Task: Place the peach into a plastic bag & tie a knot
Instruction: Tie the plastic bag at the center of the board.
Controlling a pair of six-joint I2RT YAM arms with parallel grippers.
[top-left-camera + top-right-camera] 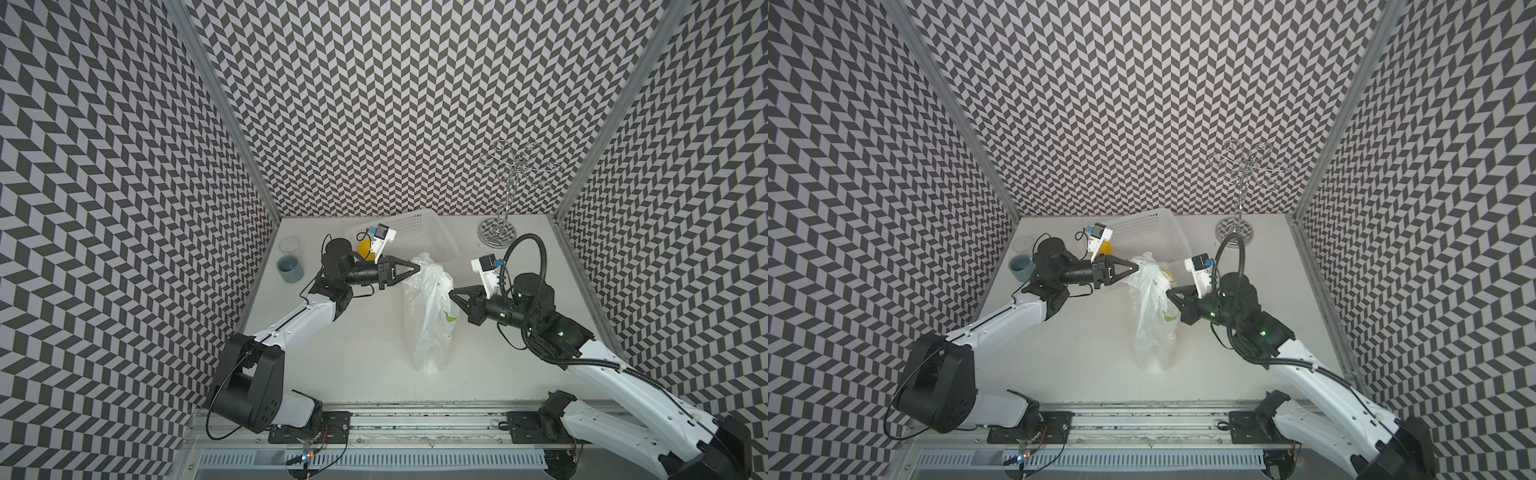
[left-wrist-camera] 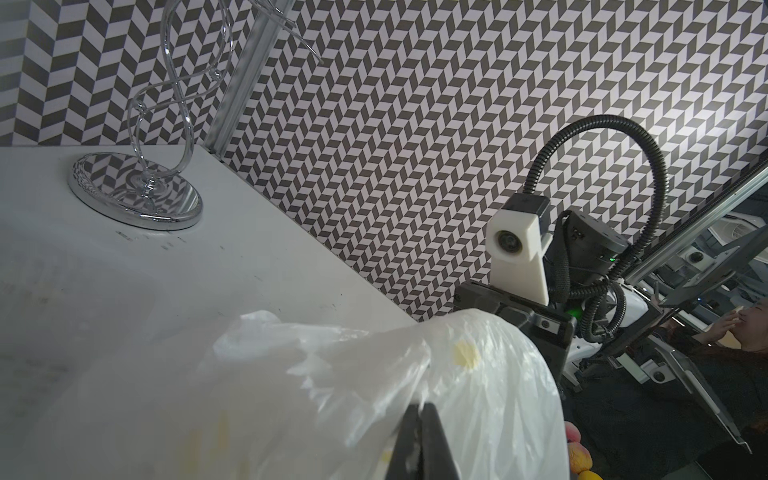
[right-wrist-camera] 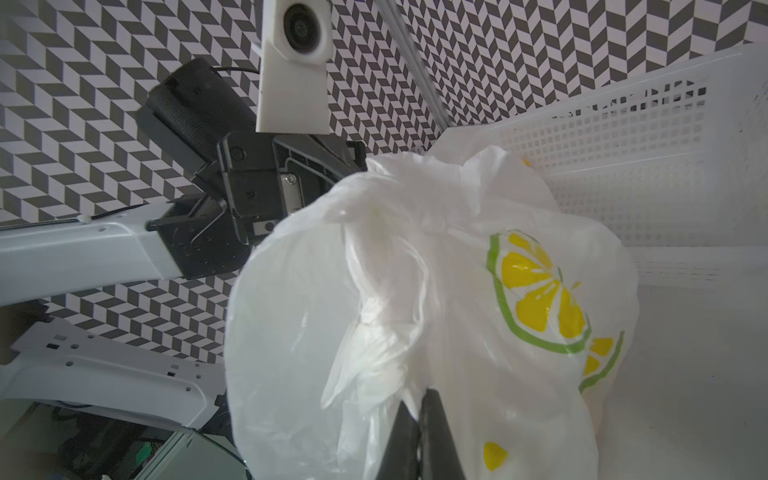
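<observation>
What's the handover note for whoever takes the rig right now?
Left hand: shut on the plastic bag, at its top, on the basket side.
Right hand: shut on the bag's opposite side.
Bag: lower end on the table, between the arms, just in front of the white basket.
Peach: not clearly visible; cannot confirm it is inside.
Done: both grips on the bag's top.
Left: confirm the peach, tie the knot; no finished knot shows.

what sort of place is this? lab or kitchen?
Likely a lab robot cell: chevron walls box in a white table, an aluminium rail carries the left arm and right arm, with props on it: bag, basket, chrome stand.
</observation>
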